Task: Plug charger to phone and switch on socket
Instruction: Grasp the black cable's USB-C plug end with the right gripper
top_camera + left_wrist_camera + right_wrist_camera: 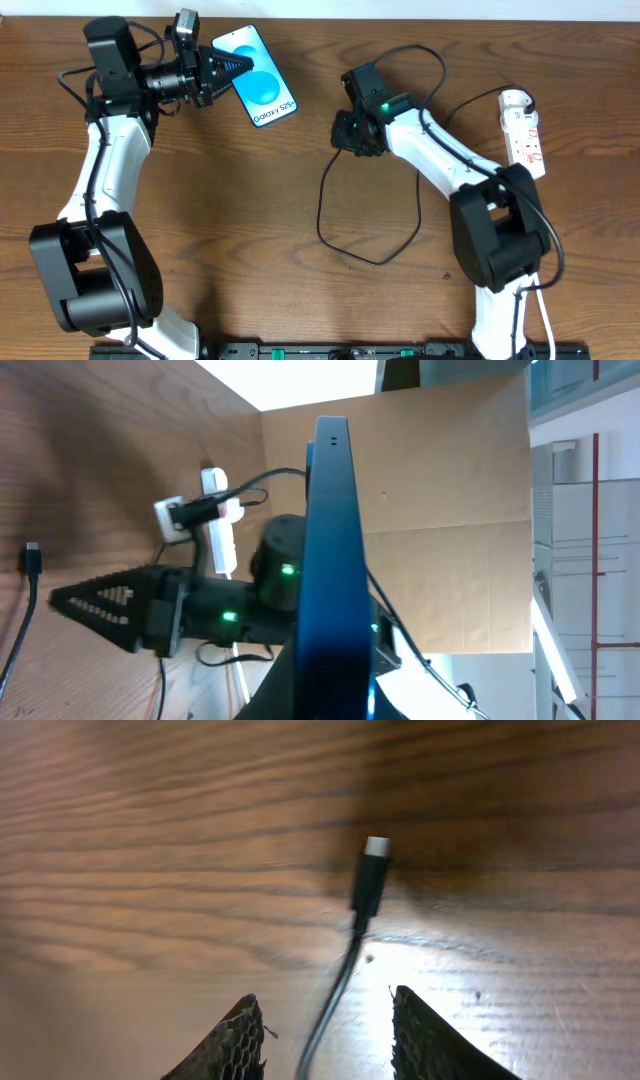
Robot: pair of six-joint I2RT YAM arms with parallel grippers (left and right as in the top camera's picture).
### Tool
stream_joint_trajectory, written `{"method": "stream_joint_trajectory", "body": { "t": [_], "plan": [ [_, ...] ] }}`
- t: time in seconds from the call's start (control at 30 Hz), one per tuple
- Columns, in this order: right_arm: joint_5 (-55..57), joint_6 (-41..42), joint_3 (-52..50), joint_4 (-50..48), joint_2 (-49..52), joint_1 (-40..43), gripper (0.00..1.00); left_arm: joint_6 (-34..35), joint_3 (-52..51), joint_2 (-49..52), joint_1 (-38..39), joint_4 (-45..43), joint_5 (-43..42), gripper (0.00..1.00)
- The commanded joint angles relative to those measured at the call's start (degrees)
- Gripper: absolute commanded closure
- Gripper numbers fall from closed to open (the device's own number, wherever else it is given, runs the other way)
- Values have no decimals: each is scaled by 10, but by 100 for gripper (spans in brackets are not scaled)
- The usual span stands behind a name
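Observation:
The phone (262, 92) with its light blue screen is at the back left, and my left gripper (228, 68) is shut on its left edge. In the left wrist view the phone (330, 510) stands edge-on between the jaws (328, 685). The charger, a thin black cable (322, 210), loops over the middle of the table. Its small plug tip (370, 875) lies on the wood just ahead of my right gripper (325, 1040), which is open with the cable between its fingers. That gripper (350, 132) hovers at mid-table. The socket, a white power strip (525, 128), lies at the far right.
The charger's black plug (185, 512) sits in the power strip (217, 530). The cable runs from it past the right arm (440, 150). A cardboard wall (450, 480) stands to the right of the table. The strip's thick white cord (545, 320) runs down by the right arm's base.

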State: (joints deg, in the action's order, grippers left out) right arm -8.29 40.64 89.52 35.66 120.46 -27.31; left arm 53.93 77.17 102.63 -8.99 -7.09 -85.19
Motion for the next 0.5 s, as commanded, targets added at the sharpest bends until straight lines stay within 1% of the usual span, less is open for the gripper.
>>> {"method": "stream_joint_trajectory", "body": {
  "t": [0.0,0.2,0.47],
  "plan": [
    [20,8,16,-7,21,2,62,-8,-1,-8,-3,-3,-11,93],
    [24,-10,16,-30,34,-6,62,-8,-1,-8,-3,-3,-11,93],
    [67,3,16,-27,47,-20,64,-8,-1,-8,-3,-3,-11,93]
  ]
}}
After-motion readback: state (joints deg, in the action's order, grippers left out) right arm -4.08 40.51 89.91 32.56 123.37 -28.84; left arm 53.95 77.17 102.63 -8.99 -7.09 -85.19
